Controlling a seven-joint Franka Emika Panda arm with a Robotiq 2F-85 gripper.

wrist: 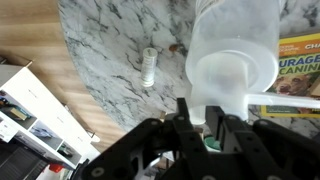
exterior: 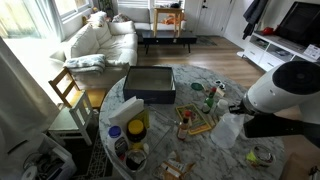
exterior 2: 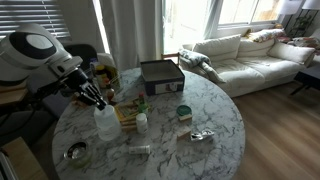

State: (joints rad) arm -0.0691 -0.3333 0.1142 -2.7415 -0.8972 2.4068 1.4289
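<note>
Gripper (wrist: 215, 116) brackets the upright translucent bottle (wrist: 235, 35) directly ahead, fingers squared either side for purchase, though whether it squeezes I cannot tell.

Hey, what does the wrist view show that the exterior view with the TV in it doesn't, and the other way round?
Only the wrist view: the gripper close up, its dark fingers right at the white cap of the translucent bottle, and readable lettering on a yellow book.
Only the exterior view: the sofa, a wooden chair, a dark box and the robot's white arm.
Both: the marble table and the translucent bottle.
</note>
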